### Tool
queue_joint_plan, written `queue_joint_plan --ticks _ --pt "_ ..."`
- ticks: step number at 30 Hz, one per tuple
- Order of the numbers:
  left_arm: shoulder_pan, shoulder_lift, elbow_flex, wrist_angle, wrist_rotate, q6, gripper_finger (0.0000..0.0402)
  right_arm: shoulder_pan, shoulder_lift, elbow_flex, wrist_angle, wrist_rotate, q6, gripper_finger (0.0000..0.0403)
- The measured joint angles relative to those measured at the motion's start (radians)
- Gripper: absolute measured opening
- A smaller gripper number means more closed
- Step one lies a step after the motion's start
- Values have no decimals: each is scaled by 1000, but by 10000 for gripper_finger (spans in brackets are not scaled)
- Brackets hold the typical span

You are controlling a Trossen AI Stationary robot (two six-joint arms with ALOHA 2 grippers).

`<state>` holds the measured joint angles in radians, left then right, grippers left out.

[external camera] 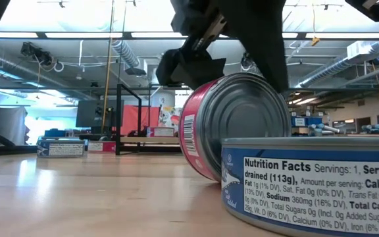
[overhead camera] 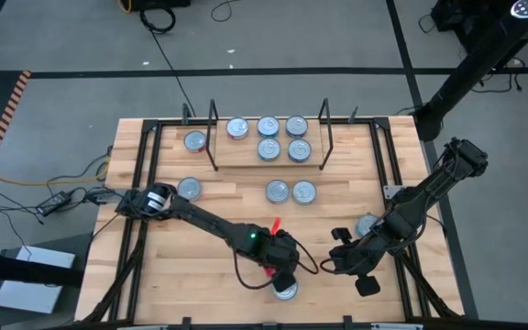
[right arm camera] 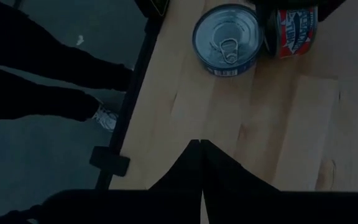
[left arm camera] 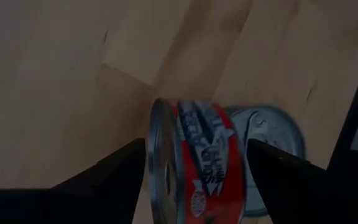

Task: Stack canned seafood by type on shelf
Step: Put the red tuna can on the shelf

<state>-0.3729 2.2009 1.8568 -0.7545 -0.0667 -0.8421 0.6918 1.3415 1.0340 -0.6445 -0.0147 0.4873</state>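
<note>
Light-wood shelf board (overhead camera: 246,151) sits upper centre of the frame. Lower centre, the left gripper (overhead camera: 280,264) is closing on a red-labelled round tin (left arm camera: 197,165) on edge between spread fingers, beside a flat blue-labelled tin (right arm camera: 227,40). Right gripper (overhead camera: 348,261) is closed, empty.

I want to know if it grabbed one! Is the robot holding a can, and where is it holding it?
Not yet. The left gripper is closing on a red-labelled can on its edge, jaws facing its two flat ends. The right gripper is shut on nothing.
</note>
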Motion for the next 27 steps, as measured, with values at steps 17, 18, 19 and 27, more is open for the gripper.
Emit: queue_joint_plan --ticks 17,18,19,27 --pt "-2 -1 0 1 35 70 144 0 0 0 0 0 6 9" --pt "-2 -1 0 1 35 75 144 0 0 0 0 0 6 9" --pt "-2 -1 0 1 35 76 144 0 0 0 0 0 6 9" --pt "-2 1 62 -175 -5 86 144 0 0 0 -2 -1 6 9"
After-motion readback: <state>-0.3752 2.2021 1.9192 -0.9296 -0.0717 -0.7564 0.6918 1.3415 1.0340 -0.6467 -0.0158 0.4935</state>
